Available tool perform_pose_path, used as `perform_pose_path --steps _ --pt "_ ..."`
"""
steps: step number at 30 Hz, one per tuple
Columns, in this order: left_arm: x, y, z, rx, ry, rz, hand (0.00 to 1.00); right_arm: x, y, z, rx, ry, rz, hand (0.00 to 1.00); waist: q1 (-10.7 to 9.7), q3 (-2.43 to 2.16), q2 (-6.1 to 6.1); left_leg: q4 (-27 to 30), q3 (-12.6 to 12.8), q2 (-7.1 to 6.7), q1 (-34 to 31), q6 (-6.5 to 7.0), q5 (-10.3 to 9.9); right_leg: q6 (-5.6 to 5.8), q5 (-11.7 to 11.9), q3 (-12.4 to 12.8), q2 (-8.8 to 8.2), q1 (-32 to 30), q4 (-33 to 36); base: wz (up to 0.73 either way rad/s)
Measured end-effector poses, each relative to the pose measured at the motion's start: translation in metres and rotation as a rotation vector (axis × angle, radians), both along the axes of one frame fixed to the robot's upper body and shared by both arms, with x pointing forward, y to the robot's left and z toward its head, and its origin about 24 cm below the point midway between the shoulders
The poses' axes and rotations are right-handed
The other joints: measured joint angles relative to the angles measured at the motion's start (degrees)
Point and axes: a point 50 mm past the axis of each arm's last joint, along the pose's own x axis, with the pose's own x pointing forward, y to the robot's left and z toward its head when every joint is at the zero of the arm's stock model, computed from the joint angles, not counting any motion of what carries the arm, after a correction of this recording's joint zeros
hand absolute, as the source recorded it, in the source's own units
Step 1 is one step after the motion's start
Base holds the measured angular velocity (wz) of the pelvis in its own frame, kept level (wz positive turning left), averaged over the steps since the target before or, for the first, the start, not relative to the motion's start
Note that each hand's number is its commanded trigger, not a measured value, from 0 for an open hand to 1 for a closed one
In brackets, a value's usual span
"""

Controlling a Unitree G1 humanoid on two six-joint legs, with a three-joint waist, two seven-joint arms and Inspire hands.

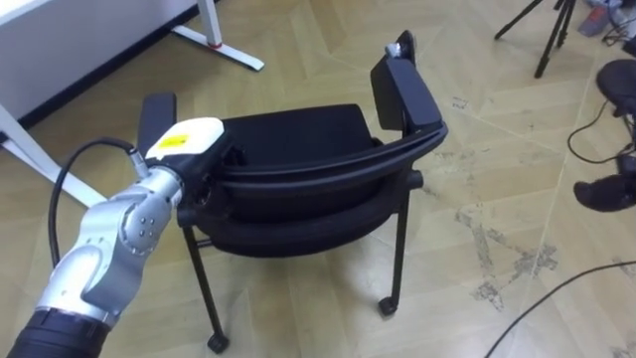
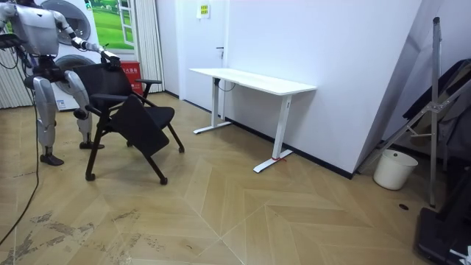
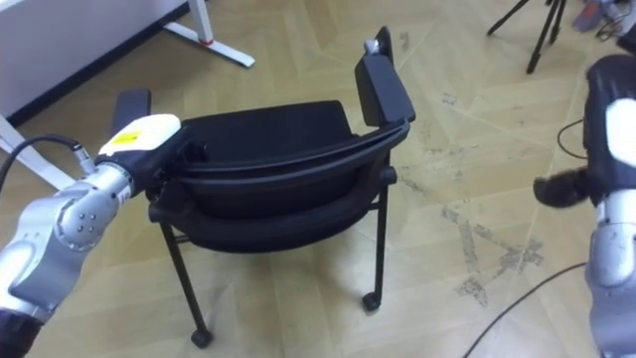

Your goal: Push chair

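Observation:
A black chair (image 1: 298, 139) on castors stands before me, its curved backrest (image 1: 328, 169) nearest and its seat facing away. My left hand (image 1: 187, 139), with a white and yellow back, lies on the left end of the backrest beside the left armrest (image 1: 154, 114). The right armrest (image 1: 402, 89) sticks up at the far right. My right hand (image 3: 606, 139) hangs open off to the right, clear of the chair. In the room view I stand behind the chair (image 2: 129, 118) at the left, one arm reaching to its back.
A white desk (image 2: 250, 79) stands by the wall, its foot (image 1: 219, 45) just beyond the chair. Dark tripod legs (image 1: 547, 40) and a black cable (image 1: 556, 298) lie right. A white bucket (image 2: 395, 169) stands far off. Open wooden floor lies ahead.

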Motion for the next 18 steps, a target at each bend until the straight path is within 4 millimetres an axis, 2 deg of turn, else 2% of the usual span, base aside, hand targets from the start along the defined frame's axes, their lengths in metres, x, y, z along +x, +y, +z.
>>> perform_pose_path --steps 7,9,11,15,18 --pt "0.0 0.0 0.0 -0.011 0.009 -0.008 1.0 0.022 0.027 0.034 -0.067 -0.113 0.1 0.0 0.61 0.01 -0.02 -0.56 0.6 0.0 0.58 -0.01 0.0 -0.01 0.01 0.42 -0.05 0.09 -0.13 -0.03" --pt "0.0 -0.001 0.001 -0.012 0.008 -0.023 1.0 0.023 0.046 0.049 -0.114 -0.159 0.18 0.0 1.38 0.03 -0.06 -0.81 0.79 0.01 0.78 -0.01 0.0 -0.03 0.03 0.48 -0.09 0.13 -0.2 -0.02" --pt "-0.001 -0.002 0.001 -0.012 0.012 -0.032 1.0 0.024 0.06 0.055 -0.147 -0.171 0.233 0.0 1.92 0.06 -0.1 -0.87 1.02 0.01 1.06 -0.11 -0.06 -0.04 0.04 0.68 -0.13 0.27 -0.24 -0.05" --pt "0.0 -0.004 0.002 -0.014 0.001 -0.056 1.0 0.031 0.084 0.055 -0.181 -0.113 0.341 0.0 2.67 0.26 -0.17 -0.92 1.01 0.01 0.94 -0.14 -0.08 -0.04 0.04 0.38 -0.19 0.22 -0.29 0.01" --pt "-0.001 -0.005 0.003 -0.021 -0.007 -0.073 1.0 0.032 0.092 0.05 -0.215 -0.04 0.398 0.0 3.11 0.49 -0.16 -0.93 0.83 -0.02 0.82 -0.18 -0.12 -0.04 0.04 0.32 -0.18 0.24 -0.3 0.04"
